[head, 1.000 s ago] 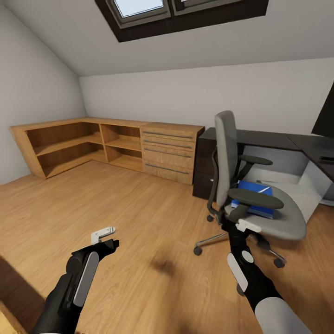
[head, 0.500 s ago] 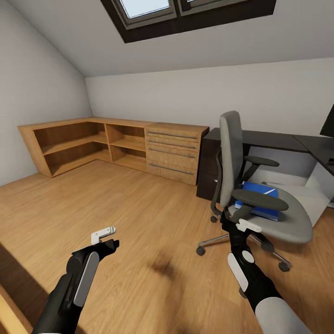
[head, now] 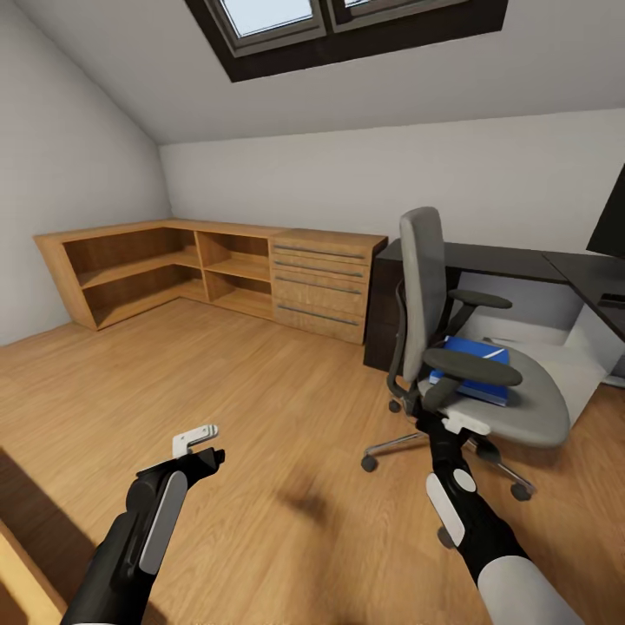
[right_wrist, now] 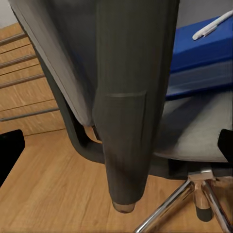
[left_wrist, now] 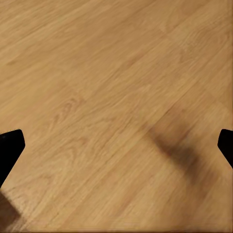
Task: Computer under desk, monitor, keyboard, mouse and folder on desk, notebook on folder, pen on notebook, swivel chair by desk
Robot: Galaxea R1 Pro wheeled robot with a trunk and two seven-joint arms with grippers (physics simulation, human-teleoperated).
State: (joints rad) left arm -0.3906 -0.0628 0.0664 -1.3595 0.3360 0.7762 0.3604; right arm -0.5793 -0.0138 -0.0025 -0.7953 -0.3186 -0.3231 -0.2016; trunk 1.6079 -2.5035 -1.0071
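On grey swivel chair [head: 486,391]: bright blue folder [head: 473,369]

The monitor [head: 609,217] was cut off by the head view's right edge, as was the desk [head: 521,260]. The chair [head: 434,286] hid part of the folder [head: 473,369] behind its armrest and hid part of the desk's drawers. In the right wrist view the pen [right_wrist: 212,25] ran off the edge, and each gripper fingertip [right_wrist: 9,150] showed only partly.
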